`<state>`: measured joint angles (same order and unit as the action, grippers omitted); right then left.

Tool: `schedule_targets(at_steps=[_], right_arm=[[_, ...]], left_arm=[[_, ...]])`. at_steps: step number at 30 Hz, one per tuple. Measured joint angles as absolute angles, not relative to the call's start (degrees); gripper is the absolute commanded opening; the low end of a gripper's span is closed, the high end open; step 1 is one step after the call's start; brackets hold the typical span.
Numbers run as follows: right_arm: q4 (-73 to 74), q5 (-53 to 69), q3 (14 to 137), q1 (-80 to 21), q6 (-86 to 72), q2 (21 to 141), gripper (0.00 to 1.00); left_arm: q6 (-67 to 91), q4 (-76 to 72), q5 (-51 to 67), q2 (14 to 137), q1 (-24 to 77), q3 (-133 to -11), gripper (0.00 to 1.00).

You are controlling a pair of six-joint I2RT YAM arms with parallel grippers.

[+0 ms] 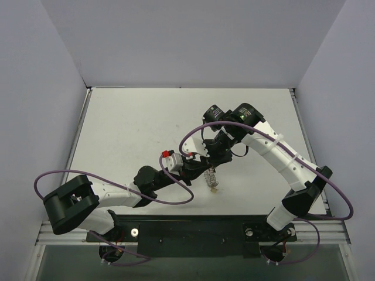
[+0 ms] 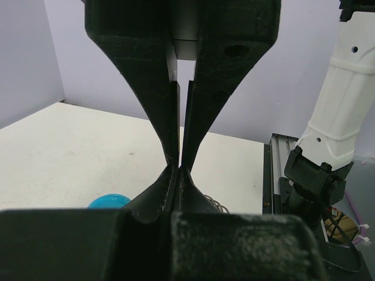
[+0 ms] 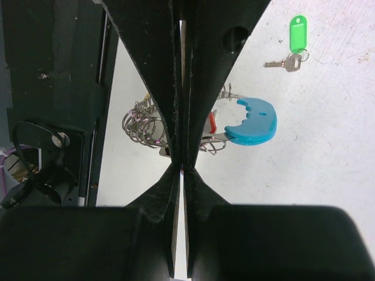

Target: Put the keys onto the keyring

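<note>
- Pale lilac walls (image 1: 53,70) on three sides; white counter (image 1: 129,129), with both arms meeting near its middle.
- Keyring (image 3: 143,126): silvery coil directly under the right fingers; blue tag (image 3: 253,123) at its 3 o'clock, red tag (image 3: 212,123) between.
- Green-tagged key (image 3: 287,62): flat on the counter at 1 o'clock of the ring, well apart, unthreaded.
- Right fingers (image 3: 155,88): pressed together at the ring's wire; a true pinch cannot be confirmed.
- Left fingers (image 2: 158,105): pressed together, nothing visible between them.
- Handling note: the right fingers are probably holding up the ring. One arm should anchor the coil, tags hanging clear; the other should fetch the key by its tag.
</note>
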<state>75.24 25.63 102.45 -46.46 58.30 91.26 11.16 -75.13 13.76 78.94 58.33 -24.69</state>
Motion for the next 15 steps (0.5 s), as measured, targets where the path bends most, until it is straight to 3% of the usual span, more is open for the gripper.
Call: schedule_targets(at_steps=[6, 15], right_arm=[[75.2, 25.6, 102.5, -46.5, 58.3, 91.3, 0.00], [75.2, 25.7, 102.5, -46.4, 58.2, 91.3, 0.00]], left_arm=[[11.3, -75.1, 13.5, 78.9, 58.3, -24.7, 0.20], [11.4, -75.1, 13.3, 78.9, 58.3, -24.7, 0.21]])
